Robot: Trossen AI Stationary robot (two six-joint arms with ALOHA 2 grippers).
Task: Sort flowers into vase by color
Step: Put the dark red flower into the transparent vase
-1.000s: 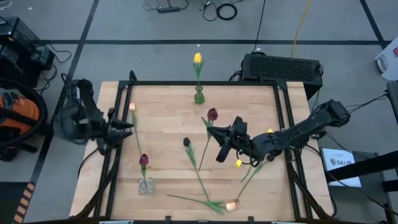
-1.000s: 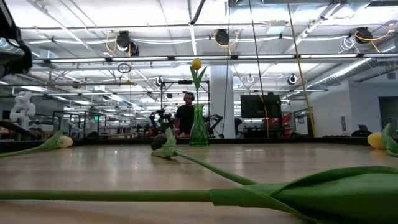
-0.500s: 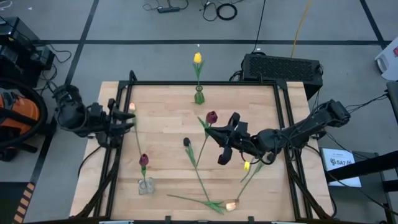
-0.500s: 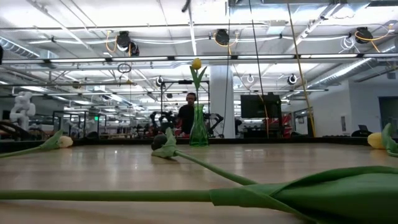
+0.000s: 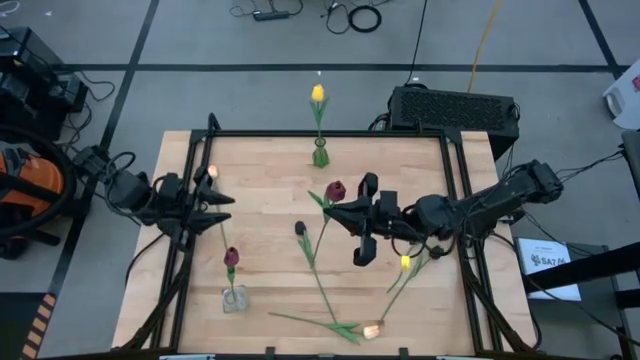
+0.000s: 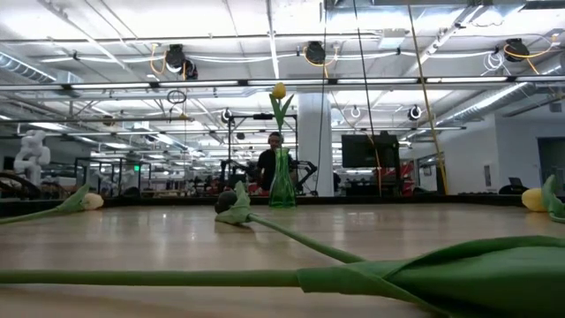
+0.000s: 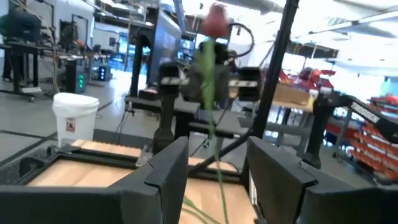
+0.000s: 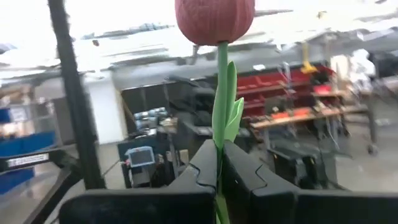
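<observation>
You've got two vases on the wooden table (image 5: 270,180): a green glass vase (image 5: 320,155) at the far edge holding one yellow tulip (image 5: 317,94), and a clear glass vase (image 5: 234,298) near the front-left holding one dark red tulip (image 5: 231,257). Your right gripper (image 5: 340,212) is clamped on the stem of a second dark red tulip (image 5: 335,190), held over mid-table. Your left gripper (image 5: 222,206), fingers partly open and empty, sits at the left edge. Loose flowers: one near-black tulip (image 5: 300,228), two peach-pink, one more yellow.
</observation>
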